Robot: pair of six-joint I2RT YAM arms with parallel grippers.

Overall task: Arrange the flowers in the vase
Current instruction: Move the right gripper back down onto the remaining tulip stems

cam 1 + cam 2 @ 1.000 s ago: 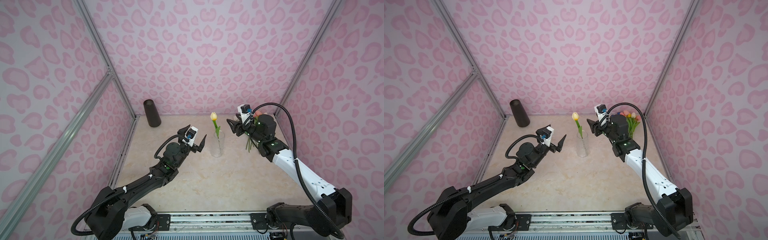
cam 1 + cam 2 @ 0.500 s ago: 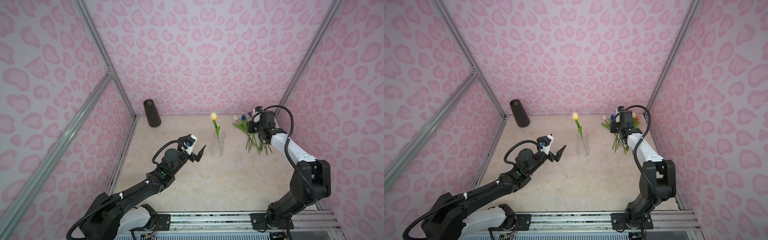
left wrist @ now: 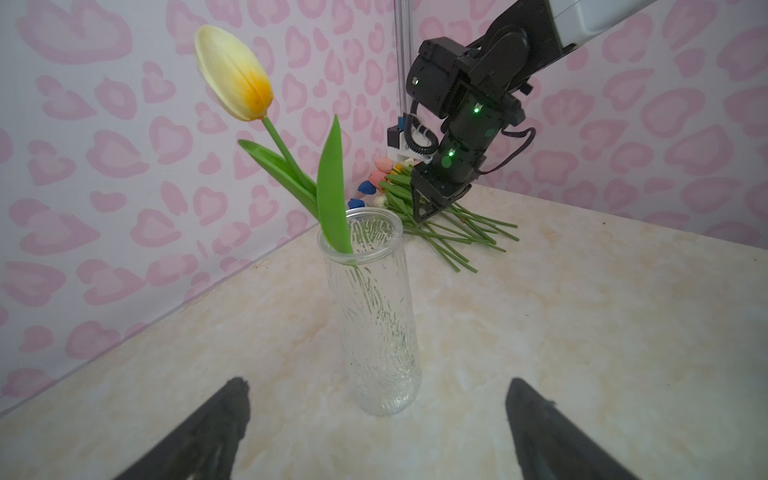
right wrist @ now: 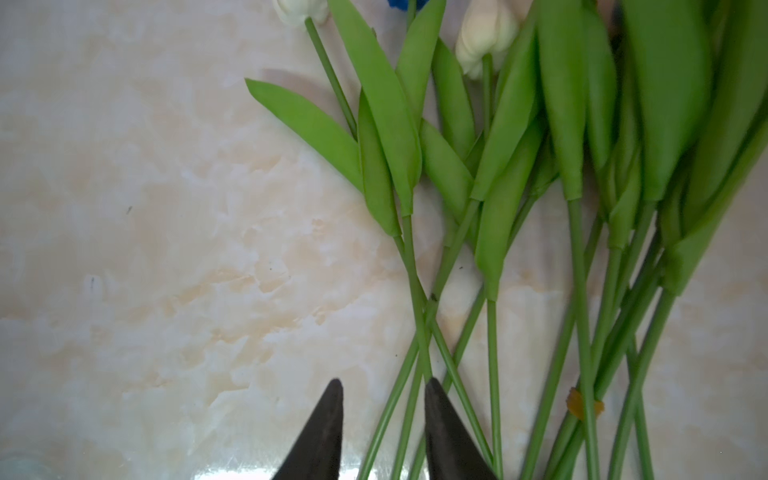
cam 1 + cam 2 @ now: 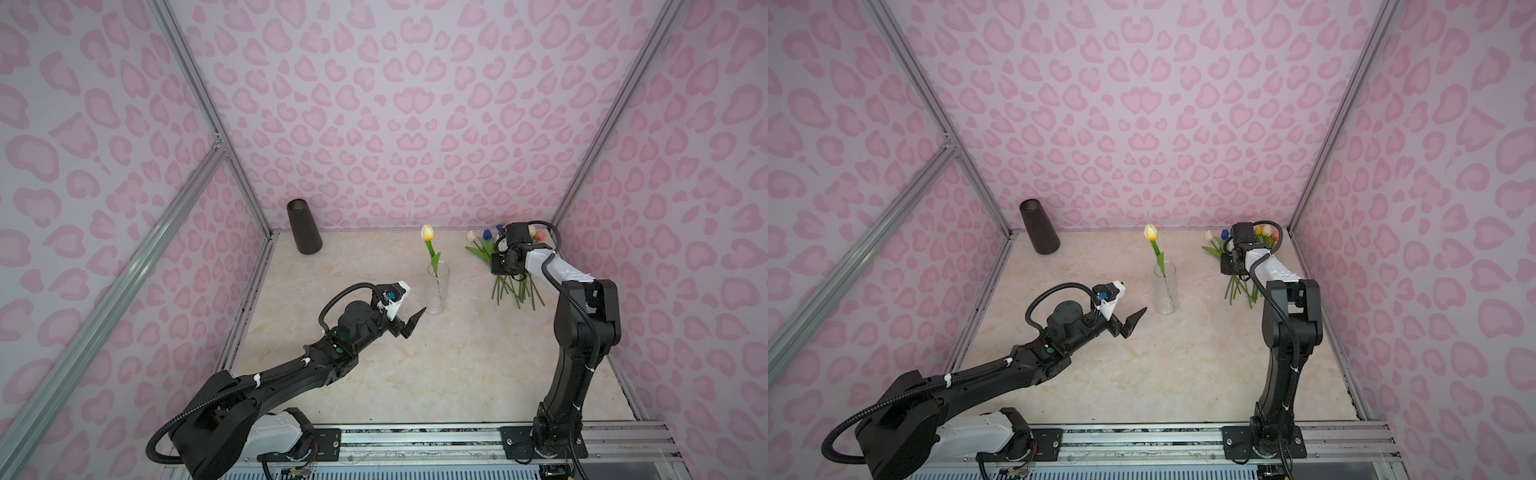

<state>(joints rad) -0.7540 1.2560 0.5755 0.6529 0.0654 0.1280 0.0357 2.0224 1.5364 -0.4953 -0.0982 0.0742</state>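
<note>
The left tool (image 5: 411, 322) is held well above the marbled counter (image 5: 436, 374), its two dark fingers (image 3: 216, 424) spread wide and holding nothing. Just ahead of its fingertips, not touching them, a clear ribbed glass vase (image 3: 374, 316) stands upright. One tulip (image 3: 235, 75), cream shading to yellow, is already in it, with its stem and long leaf leaning out over the rim.

Beyond the vase and off to that tool's right, the right tool (image 4: 383, 382) points down into the rest of the flowers (image 5: 515, 286). These lie loose in a fan on the counter near the far right corner. Its fingertips are drawn close together, leaving a narrow gap with two thin green stems running through it. I cannot tell whether they are pinched. The cut ends lie on the near side of this tool. The white, blue, yellow and pink-orange heads lie on its far side, by the wall.

Farthest back, a dark tapered container (image 5: 304, 227) stands in the far left corner, well apart from both tools.
</note>
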